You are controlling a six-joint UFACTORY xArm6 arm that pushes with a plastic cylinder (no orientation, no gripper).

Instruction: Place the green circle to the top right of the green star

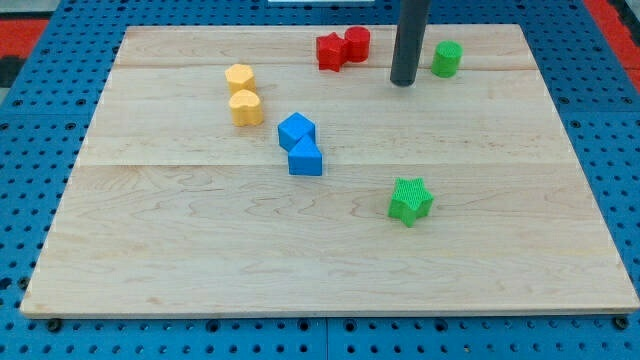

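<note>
Since the sweep goes from the view's left to its right, first up are the two yellow blocks (243, 94), stacked one above the other and touching, shapes hard to call. Next come the two blue blocks (301, 145), also touching, near the middle of the wooden board (200, 260). Up near the top edge sit two red blocks (342, 47), pressed side by side.

Then there's the rod, and the robot's tip (403, 83) is planted on the board just right of the red pair and just left of the green circle (446, 58), apart from it by a small gap. No jaws here to spread or pinch, it's just a bare rod, touching nothing as far as the view shows.

The green circle is near the top of the board, on the view's right. The green star (410, 200) is well below it, lower right of centre. So the circle is already above and slightly right of the star, just far off.

Probably the smart play: swing the tip around to the circle's top side and push it down toward the star, stopping short of it, keeping it a bit to the right.

Being round, the circle has no real long axis or heading, so contact angle matters more than orientation. An off-centre push will make it slip sideways.
</note>
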